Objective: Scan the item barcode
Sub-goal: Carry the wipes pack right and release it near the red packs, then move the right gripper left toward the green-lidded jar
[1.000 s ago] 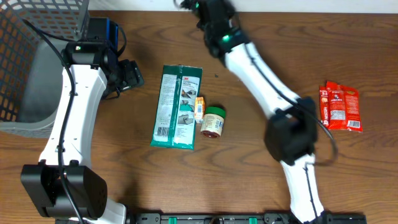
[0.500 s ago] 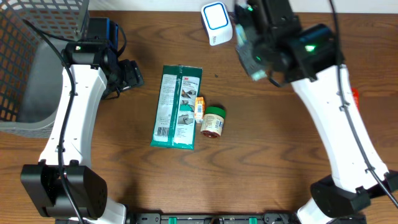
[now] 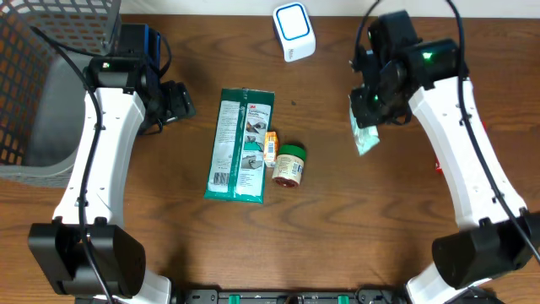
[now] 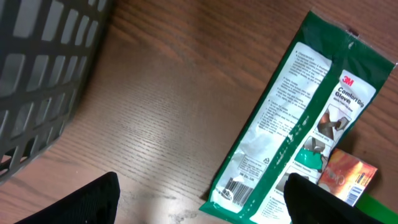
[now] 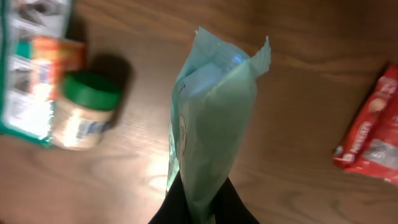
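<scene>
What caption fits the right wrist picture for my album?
Right claw pinching a pale green pouch, with a green-lidded jar and red packet nearby.

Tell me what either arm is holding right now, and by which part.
The right gripper is shut on a pale green packet, pinching one narrow end of it. The left gripper is open and holds nothing.

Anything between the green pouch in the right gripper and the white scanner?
Nothing visible. Only bare table separates the green pouch, shut in the right gripper, from the white scanner; the jar lies well off that line.
</scene>
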Tool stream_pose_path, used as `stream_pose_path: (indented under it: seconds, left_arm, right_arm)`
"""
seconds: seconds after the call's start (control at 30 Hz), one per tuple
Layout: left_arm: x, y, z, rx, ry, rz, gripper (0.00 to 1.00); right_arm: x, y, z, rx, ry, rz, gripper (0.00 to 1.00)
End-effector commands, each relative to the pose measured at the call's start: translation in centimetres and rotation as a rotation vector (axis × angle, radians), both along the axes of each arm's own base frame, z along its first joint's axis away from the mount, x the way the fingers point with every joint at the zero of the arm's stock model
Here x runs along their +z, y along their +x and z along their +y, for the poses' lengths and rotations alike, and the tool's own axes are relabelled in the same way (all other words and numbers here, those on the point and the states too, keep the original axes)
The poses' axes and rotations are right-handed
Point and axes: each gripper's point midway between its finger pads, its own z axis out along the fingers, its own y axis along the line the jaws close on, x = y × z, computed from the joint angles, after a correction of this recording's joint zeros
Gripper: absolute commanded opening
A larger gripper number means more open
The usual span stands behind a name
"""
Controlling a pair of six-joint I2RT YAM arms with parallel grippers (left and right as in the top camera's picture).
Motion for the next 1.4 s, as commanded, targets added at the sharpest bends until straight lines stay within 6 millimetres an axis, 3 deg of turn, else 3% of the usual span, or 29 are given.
stream_pose_path:
  seconds: [0.0, 0.3, 0.47, 0.6, 0.67, 0.77, 0.93, 1.2, 1.37]
  left_arm:
    - [0.6, -0.1, 0.4, 0.002, 0.013, -0.014, 0.85]
    - [0.6, -0.1, 0.4, 0.002, 0.013, -0.014, 0.85]
    - [0.6, -0.1, 0.4, 0.002, 0.013, -0.014, 0.85]
    - [0.6, -0.1, 0.4, 0.002, 0.013, -0.014, 0.85]
    - [0.6, -0.1, 0.4, 0.002, 0.013, -0.014, 0.85]
    - [0.6, -0.1, 0.4, 0.002, 0.013, -0.014, 0.85]
    - [0.6, -0.1, 0.4, 0.002, 0.013, -0.013, 0.85]
    - [0.6, -0.1, 0.4, 0.002, 0.013, -0.014, 0.85]
    - [0.6, -0.1, 0.4, 0.002, 0.013, -0.014, 0.85]
  right_arm:
    - [-3.7, -0.3, -2.3, -0.077, 0.003, 0.055, 0.01]
    - [-12.5, 0.5, -8.6, -0.242, -0.019, 0.025, 0.01]
    - [-15.1, 0.1, -12.2, -0.335, -0.039, 0.002, 0.05]
    - [-15.4, -0.3, -13.7, -0.376, -0.040, 0.009, 0.42]
    - [-15.4, -0.4, -14.1, -0.388, -0.040, 0.008, 0.73]
    - [-15.4, -0.4, -14.4, -0.393, -0.050, 0.007, 0.88]
    - [-15.4, -0.3, -14.1, -0.389, -0.037, 0.008, 0.85]
    - [-13.4, 1.2, -5.9, -0.186, 0.402, -0.022, 0.62]
    - [-13.5, 1.6, -4.9, -0.150, 0.386, -0.042, 0.45]
